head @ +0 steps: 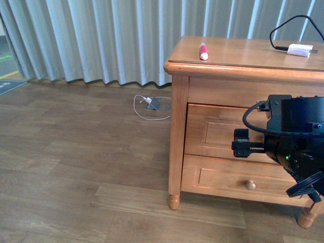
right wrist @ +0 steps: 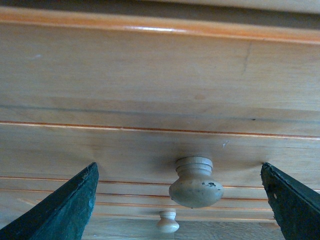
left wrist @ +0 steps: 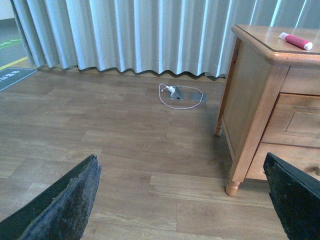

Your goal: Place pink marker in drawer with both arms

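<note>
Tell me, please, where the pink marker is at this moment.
In the front view the pink marker lies on the dresser top near its front left corner, far left of the white plug.

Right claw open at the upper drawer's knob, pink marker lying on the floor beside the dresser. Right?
No. The pink marker lies on the dresser top, not on the floor; the front view shows it. The right claw is indeed open at the drawer's knob.
</note>
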### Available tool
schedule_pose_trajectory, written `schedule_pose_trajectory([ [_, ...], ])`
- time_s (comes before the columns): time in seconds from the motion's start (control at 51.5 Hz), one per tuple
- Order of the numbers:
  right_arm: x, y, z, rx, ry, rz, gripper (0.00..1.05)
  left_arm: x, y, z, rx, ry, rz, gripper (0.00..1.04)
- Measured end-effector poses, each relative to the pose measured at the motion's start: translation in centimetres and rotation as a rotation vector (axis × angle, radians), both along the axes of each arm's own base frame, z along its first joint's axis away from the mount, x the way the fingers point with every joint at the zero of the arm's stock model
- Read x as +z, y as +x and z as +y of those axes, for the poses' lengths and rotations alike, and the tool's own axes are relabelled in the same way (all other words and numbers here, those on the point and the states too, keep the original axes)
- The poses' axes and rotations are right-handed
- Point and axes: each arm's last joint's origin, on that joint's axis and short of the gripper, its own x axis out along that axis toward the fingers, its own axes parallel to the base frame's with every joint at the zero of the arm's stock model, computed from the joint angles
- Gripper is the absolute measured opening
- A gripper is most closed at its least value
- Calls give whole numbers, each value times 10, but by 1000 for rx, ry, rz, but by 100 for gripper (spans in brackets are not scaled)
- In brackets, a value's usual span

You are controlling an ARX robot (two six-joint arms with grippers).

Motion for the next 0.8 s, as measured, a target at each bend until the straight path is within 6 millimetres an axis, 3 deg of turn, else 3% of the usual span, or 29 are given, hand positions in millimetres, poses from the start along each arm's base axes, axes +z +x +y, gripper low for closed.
schedule_pose_trajectory([
  [0.175, 0, 1, -2, -19, -10, 5, 94, 0, 0, 0, 0, 0, 0, 99],
  [0.408, 0, 1, -4, -24, -25, 11, 51, 0, 0, 0, 0, 0, 0, 99],
  [0.602, -1, 2, -5, -26, -27, 25, 24, 0, 0, 0, 0, 0, 0, 99],
  [0.796, 0, 2, -6, -42, -2, 65, 22, 0, 0, 0, 0, 0, 0, 99],
])
